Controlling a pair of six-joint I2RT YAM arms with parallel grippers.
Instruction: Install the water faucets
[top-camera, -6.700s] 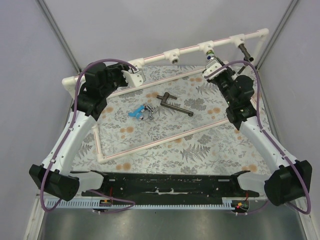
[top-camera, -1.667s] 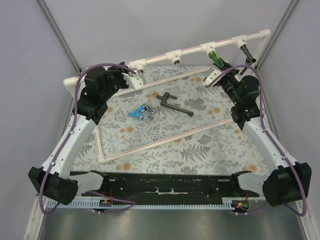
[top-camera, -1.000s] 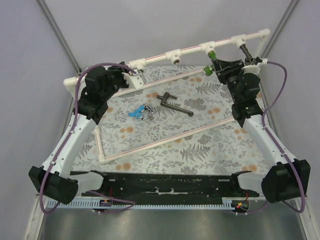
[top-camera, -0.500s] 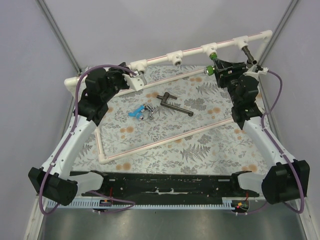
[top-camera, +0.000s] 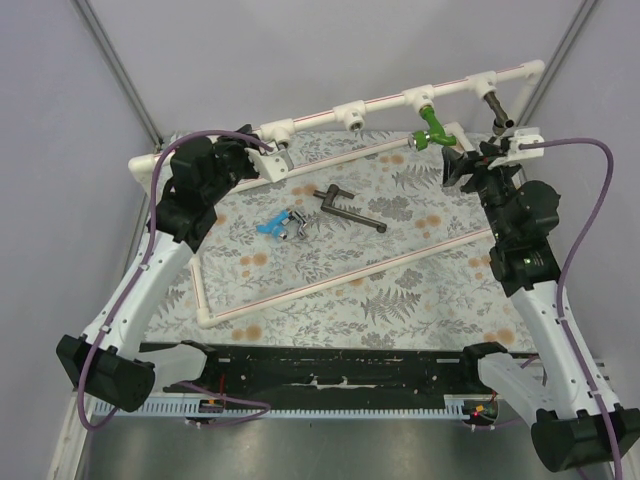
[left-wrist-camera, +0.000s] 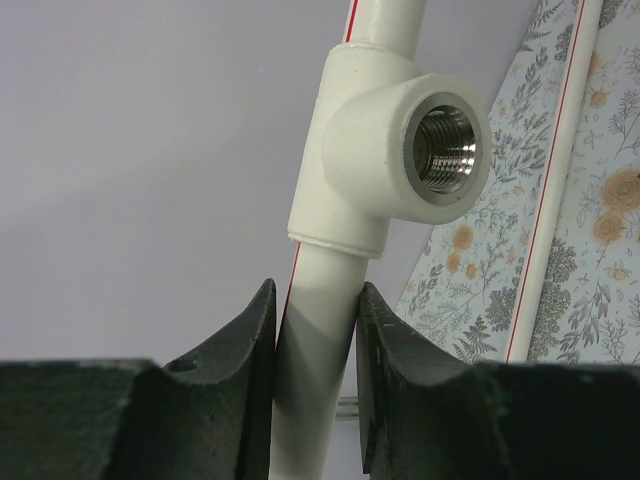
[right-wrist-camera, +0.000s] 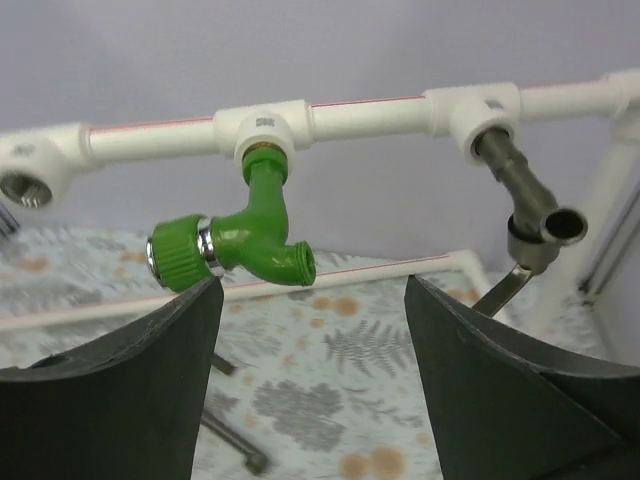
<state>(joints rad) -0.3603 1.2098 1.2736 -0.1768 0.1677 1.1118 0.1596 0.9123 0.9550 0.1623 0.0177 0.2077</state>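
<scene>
The green faucet (top-camera: 432, 128) is screwed into the white pipe (top-camera: 385, 97) that runs along the far edge of the table (top-camera: 400, 290), toward the far right corner. Its spout points to the right and its round knob points toward the left edge. The right pincer (right-wrist-camera: 312, 300) sits just in front of it, wide open, with nothing in it and not touching the faucet. A dark faucet (right-wrist-camera: 530, 200) sits in the pipe hole nearest the far right corner. The left pincer (left-wrist-camera: 316, 320) is squeezed tight on the white pipe near the far left corner, just beside an empty hole (left-wrist-camera: 445, 150). Three faucets lie loose in the middle of the table. The light blue faucet (top-camera: 270, 227) and the silver faucet (top-camera: 297, 222) lie side by side, and the long dark grey faucet (top-camera: 350, 210) is just beside them. They lie to the left of the right pincer and closer to the near edge. The long one points from far left to near right. The right arm looks like the one to fetch the next faucet, since the left one is holding the pipe.
</scene>
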